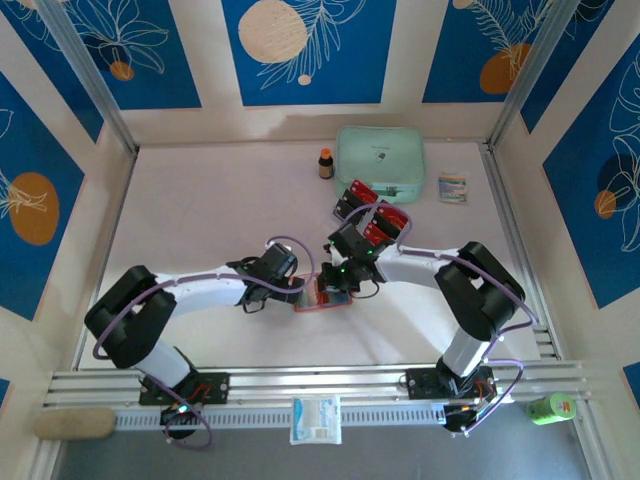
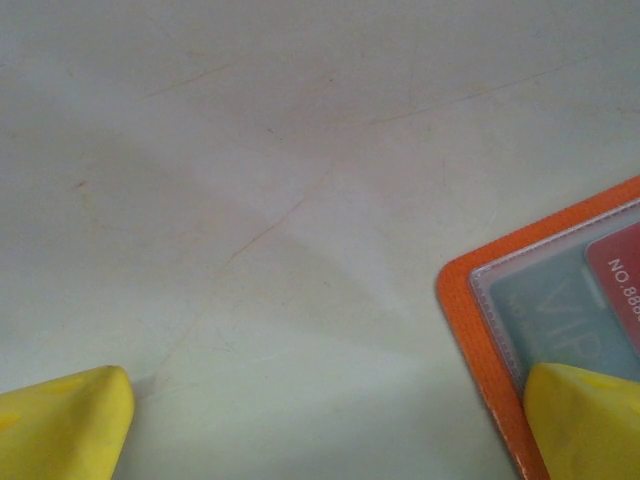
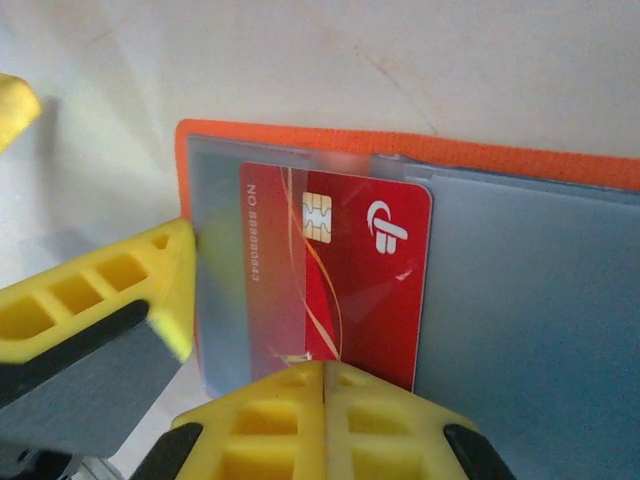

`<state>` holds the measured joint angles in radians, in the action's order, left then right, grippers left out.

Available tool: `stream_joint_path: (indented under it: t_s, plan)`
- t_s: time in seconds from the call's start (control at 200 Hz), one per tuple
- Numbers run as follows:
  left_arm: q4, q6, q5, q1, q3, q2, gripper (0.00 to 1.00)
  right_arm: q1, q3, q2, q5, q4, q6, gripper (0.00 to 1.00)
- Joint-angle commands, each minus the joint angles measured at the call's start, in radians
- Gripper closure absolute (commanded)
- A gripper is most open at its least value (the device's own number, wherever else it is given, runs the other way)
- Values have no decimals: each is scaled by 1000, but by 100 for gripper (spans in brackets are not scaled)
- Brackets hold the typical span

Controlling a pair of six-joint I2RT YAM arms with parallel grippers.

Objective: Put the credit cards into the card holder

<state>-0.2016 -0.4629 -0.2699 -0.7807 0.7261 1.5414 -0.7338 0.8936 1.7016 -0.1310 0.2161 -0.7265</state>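
**Red card part-way into the open card holder**

Card holder lies open and flat on the counter, near the front edge, btwn the two arms. It has an orange rim, a grey-blue inside and clear sleeves. In the right wrist view, one red card w/ a gold chip and white logo lies across the holder. Its numbered side is tucked under a clear sleeve, and the rest sits bare on the grey lining.

Right tool is clenched, fingertips pressed together. Their tips touch the card's near short edge, w/ nothing visible btwn them. From above, the right tool hangs over the holder's far side.

Left tool is released, jaws wide apart. One fingertip rests on the holder's corner, just beside the red card. The other fingertip is off on bare counter. From above, the left tool sits at the holder's left edge.

Behind the right arm is a black rack holding more red cards, partly hidden by the arm. Further back a mint hard case lies flat, contents not visible. A brown bottle stands upright just left of it, and a small packet lies to its right.
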Motion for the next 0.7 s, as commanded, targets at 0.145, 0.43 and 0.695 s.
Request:
stream_joint_path:
  t_s: [0.145, 0.43, 0.695]
  plan:
    - [-15, 3, 20, 21, 2, -33, 0, -57, 51, 58, -10, 21, -18, 99]
    - [-27, -27, 53, 46, -10, -89, 0, -24, 41, -39, -30, 3, -48, 100]
    - [-33, -67, 64, 46, -67, -140, 0, 22, 32, -76, -14, 55, 0, 99]
